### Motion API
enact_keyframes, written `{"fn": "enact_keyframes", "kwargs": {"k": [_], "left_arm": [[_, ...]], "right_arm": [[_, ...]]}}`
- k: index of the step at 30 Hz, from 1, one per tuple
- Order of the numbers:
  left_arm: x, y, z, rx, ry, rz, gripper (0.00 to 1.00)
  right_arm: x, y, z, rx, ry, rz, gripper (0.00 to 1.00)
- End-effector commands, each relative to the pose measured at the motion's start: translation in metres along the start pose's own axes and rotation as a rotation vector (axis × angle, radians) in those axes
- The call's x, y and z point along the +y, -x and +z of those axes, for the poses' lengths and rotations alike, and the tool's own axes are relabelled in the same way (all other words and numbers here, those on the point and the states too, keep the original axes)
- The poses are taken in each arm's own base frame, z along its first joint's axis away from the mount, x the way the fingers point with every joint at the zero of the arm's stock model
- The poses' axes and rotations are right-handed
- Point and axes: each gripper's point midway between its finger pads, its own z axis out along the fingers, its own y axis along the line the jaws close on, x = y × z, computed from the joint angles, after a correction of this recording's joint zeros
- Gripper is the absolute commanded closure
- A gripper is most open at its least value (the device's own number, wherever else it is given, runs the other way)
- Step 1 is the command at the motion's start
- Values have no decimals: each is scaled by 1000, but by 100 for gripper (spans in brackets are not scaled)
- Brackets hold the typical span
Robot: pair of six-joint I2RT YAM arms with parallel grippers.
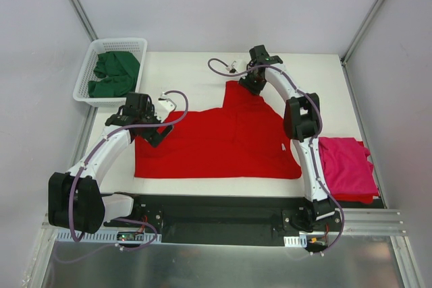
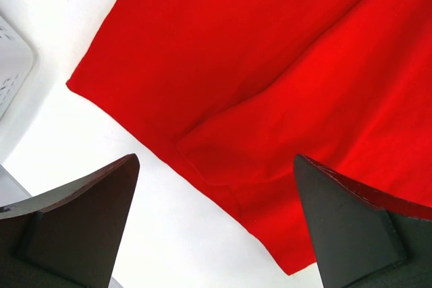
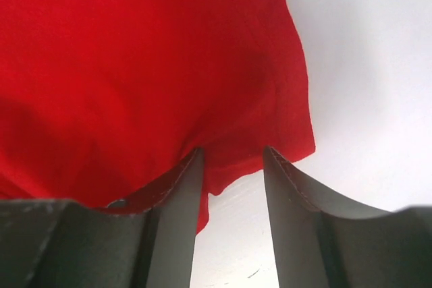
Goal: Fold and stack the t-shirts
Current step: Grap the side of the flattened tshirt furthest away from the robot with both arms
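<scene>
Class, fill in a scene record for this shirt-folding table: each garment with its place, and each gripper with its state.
bright red cloth t-shirt: spread flat, middle of white table
magenta-pink cloth t-shirt: folded, table's right edge
dark green cloth t-shirts: bunched inside white plastic lattice basket, far left
left gripper: open, over the red shirt's left edge
right gripper: jaws narrow at the red shirt's far corner; grip unclear

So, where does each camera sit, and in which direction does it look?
Top external: above and behind the arms, looking down on the table; both arms show.
Left wrist: on the left arm, looking down past the open left gripper at the red t-shirt's edge.
Right wrist: on the right arm, facing a corner of that shirt between the fingers of the right gripper.
Shared: the red t-shirt.
</scene>
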Motion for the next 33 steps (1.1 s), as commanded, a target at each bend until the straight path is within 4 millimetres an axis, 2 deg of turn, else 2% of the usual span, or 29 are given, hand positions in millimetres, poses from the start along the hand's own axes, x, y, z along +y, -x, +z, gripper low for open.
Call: {"fn": "enact_keyframes", "kwargs": {"k": [1, 5, 14, 20, 27, 30, 32, 33], "left_arm": [[0, 0, -5, -14, 2, 10, 1], [0, 1, -6, -16, 3, 10, 1], [1, 1, -7, -17, 7, 12, 0], [1, 0, -7, -18, 10, 16, 1], [0, 0, -8, -21, 10, 16, 1], [1, 1, -9, -24, 13, 16, 1], [1, 1, -10, -26, 14, 17, 1], [0, 1, -9, -25, 11, 16, 1]], "right_arm": [[25, -28, 19, 99, 97, 6, 56], [32, -32, 16, 117, 130, -2, 59], [46, -44, 8, 155, 182, -3, 56], [49, -45, 7, 165, 196, -7, 70], [53, -51, 4, 181, 208, -3, 96], [48, -54, 2, 188, 164, 1, 99], [35, -50, 2, 173, 97, 6, 99], [31, -48, -4, 161, 74, 10, 99]]}}
